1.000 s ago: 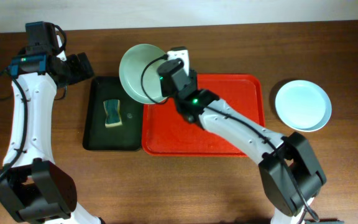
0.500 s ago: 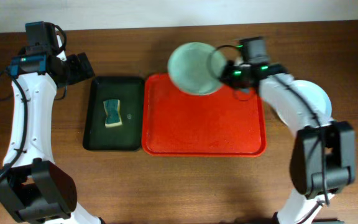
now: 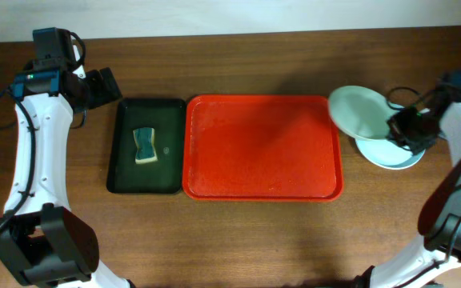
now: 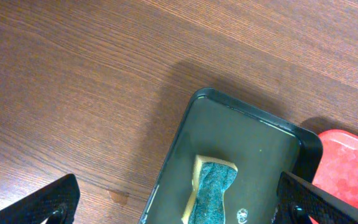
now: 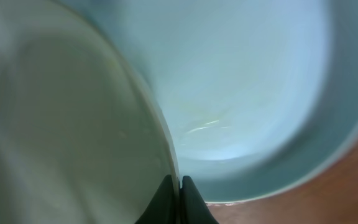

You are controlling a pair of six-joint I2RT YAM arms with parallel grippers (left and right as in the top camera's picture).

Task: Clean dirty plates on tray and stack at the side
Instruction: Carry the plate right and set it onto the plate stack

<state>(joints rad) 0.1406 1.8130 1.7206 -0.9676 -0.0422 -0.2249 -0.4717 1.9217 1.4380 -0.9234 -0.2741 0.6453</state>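
Note:
My right gripper [image 3: 396,126] is shut on the rim of the pale mint green plate [image 3: 357,112] and holds it tilted over the pale blue plate [image 3: 397,156], which lies on the table right of the red tray [image 3: 262,146]. In the right wrist view the fingers [image 5: 179,190] pinch the mint plate's edge [image 5: 61,118] with the blue plate [image 5: 247,87] just behind. The red tray holds nothing. My left gripper [image 3: 102,86] is open at the far left, above the table [image 4: 178,202].
A dark green-black tray [image 3: 146,146] lies left of the red tray, holding a yellow-and-green sponge [image 3: 145,146], which also shows in the left wrist view [image 4: 213,190]. The wooden table edge runs along the back.
My right arm has swung right with the mint plate, from over the dark tray's corner, across the red tray, to above the blue plate. The left arm has not moved.

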